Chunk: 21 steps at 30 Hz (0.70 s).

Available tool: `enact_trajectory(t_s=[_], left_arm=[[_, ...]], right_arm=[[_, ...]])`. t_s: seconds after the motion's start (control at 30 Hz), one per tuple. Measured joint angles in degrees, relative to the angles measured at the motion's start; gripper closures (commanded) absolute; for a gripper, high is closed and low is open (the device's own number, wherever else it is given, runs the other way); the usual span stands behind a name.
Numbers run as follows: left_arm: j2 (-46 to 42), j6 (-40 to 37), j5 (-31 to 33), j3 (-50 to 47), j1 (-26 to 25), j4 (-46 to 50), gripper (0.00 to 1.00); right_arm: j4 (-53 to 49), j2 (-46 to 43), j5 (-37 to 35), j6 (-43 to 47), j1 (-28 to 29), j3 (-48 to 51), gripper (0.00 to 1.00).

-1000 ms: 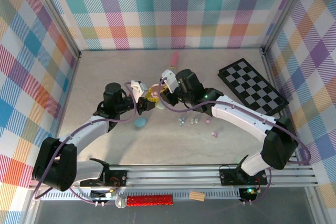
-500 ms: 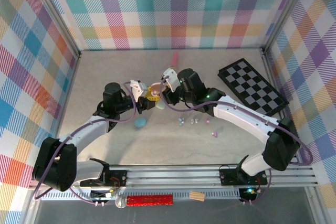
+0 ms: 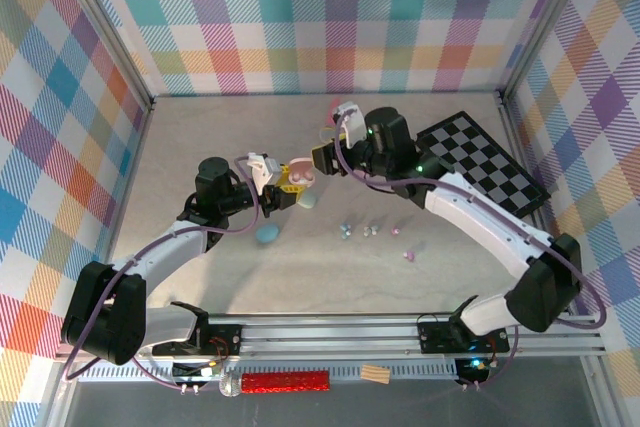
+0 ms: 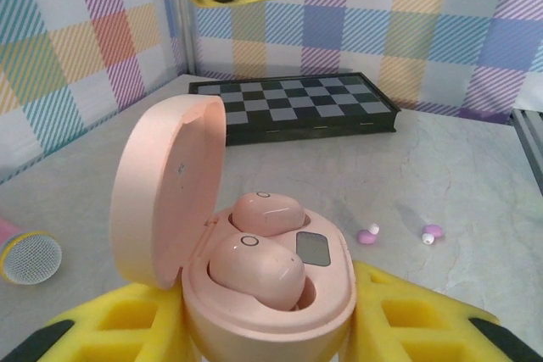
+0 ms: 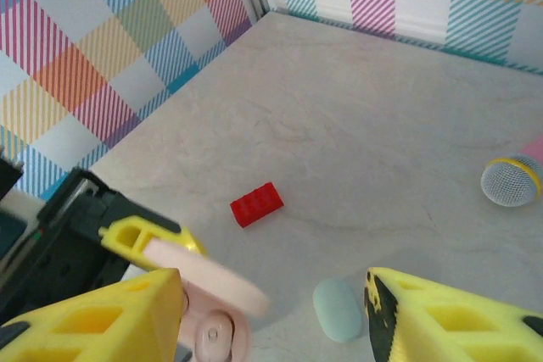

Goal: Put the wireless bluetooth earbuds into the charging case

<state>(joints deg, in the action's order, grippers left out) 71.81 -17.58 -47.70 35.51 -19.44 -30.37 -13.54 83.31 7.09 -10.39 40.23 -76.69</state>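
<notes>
My left gripper [image 4: 267, 332] is shut on the base of a pink charging case [image 4: 271, 303], held upright between its yellow fingers [image 4: 102, 328]. The lid [image 4: 170, 197] stands open toward the back. Two pink earbuds [image 4: 254, 267] sit side by side in the wells. From above, the case [image 3: 297, 175] hangs over the table's middle. My right gripper [image 3: 325, 157] is just behind and to the right of the case, open, with nothing between its fingers [image 5: 93, 320]. Small loose earbuds [image 3: 346, 230] lie scattered on the table to the right; two pink ones [image 4: 368, 235] lie beyond the case.
A mint case [image 3: 308, 201] lies closed just below the held case, and a blue case [image 3: 267, 234] lies nearer the arms. A folded chessboard [image 3: 483, 165] sits at the right, a pink toy microphone [image 3: 336, 107] by the back wall, and a red brick [image 5: 257, 203] on the table.
My right gripper has opened and drawn back from the pink case, up and to the right. The left gripper and the case have stayed in place.
</notes>
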Motion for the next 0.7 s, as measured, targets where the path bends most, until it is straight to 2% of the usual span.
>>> enact_trajectory(t_s=[0.13,0.3,0.53,0.7], left_arm=[[-0.07,-0.37,-0.92,0.00,0.00,0.00,0.62],[-0.22,0.35,-0.76,-0.02,0.02,-0.70,0.63],[-0.20,2.64,0.92,-0.52,-0.04,-3.06,0.63],[-0.20,4.83,2.14,-0.55,-0.04,-6.19,0.63]], right_arm=[[-4.81,4.50,1.44,-0.83,0.24,-6.27,0.41],[-10.08,7.67,2.67,-0.98,0.24,-8.63,0.40],[-13.14,5.51,3.02,-1.11,0.22,-7.56,0.39],[-12.41,2.62,6.62,-4.72,-1.33,-4.24,0.31]])
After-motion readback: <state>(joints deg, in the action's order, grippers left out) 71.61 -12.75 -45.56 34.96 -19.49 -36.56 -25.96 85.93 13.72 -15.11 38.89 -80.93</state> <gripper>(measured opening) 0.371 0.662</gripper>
